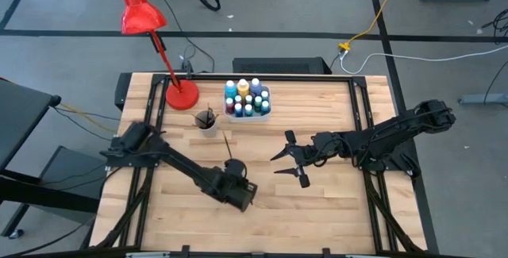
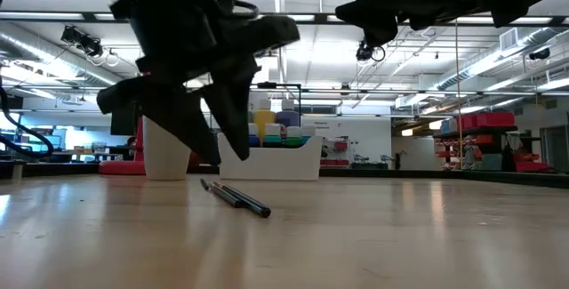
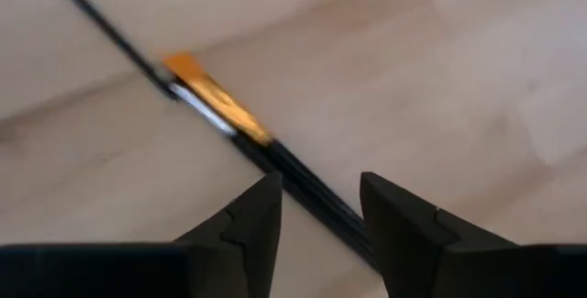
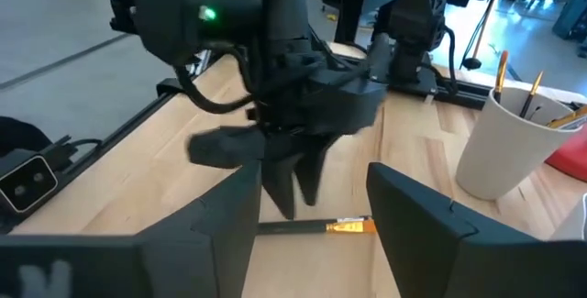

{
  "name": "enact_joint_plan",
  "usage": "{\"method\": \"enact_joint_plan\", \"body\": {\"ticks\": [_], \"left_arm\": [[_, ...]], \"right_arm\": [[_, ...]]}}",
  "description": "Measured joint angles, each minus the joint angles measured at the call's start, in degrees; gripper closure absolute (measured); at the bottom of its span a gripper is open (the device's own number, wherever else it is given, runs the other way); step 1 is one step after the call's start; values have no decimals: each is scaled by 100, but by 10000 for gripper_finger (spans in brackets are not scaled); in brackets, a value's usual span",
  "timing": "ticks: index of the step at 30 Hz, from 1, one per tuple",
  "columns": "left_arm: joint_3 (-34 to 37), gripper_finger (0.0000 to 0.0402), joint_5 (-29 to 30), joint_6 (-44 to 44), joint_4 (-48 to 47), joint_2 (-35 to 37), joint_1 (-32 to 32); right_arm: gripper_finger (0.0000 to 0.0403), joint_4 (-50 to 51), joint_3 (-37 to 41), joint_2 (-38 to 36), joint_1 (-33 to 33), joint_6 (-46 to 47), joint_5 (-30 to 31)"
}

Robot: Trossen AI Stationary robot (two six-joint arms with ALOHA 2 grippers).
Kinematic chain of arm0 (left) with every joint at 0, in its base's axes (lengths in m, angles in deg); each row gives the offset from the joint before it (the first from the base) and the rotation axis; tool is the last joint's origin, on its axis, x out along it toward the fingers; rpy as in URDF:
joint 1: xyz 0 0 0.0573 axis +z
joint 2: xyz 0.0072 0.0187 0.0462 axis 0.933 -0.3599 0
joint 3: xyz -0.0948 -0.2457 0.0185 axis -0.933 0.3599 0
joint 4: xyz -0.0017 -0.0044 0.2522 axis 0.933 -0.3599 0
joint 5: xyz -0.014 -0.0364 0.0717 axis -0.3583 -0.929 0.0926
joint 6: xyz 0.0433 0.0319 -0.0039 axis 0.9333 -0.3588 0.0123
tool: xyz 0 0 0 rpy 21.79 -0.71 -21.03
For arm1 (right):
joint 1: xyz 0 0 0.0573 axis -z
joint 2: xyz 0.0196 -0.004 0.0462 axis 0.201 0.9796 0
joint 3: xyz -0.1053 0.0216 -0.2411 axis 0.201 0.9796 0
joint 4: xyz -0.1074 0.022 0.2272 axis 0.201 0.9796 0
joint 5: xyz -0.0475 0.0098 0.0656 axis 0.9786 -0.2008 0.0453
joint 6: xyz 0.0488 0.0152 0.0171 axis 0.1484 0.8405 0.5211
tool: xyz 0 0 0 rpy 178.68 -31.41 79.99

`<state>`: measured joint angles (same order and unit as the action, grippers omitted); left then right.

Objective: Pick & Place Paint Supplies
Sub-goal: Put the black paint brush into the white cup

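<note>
A pale wooden table [image 1: 317, 202] seen from above, a red desk lamp [image 1: 143, 16] at its far left corner. Two dark arms reach inward. The left gripper [image 3: 316, 208] hangs low over a thin paintbrush [image 3: 220, 110] lying flat mid-table — its fingers parted, still above the dark handle. The right gripper [image 1: 295, 159] waits nearby, jaws spread, empty. Behind sit a white tray [image 1: 266, 111] of small paint bottles [image 1: 243, 87] and a white cup [image 4: 509, 147] holding brushes
</note>
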<state>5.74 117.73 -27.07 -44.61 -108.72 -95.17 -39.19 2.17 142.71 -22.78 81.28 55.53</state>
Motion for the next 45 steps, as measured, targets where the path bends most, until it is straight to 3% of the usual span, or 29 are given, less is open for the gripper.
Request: {"method": "enact_joint_plan", "body": {"ticks": [11,25,40,45], "left_arm": [[4,205,44,-274,-414,2,421],[10,204,23,-203,-610,-357,783],[-5,205,-2,278,-164,-455,960],[-1,233,129,446,5,-466,960]], "right_arm": [[195,24,0,0,0,13,0],[195,-23,0,0,0,50,-105],[195,-43,4,15,0,17,-103],[195,-47,4,15,0,17,-98]]}}
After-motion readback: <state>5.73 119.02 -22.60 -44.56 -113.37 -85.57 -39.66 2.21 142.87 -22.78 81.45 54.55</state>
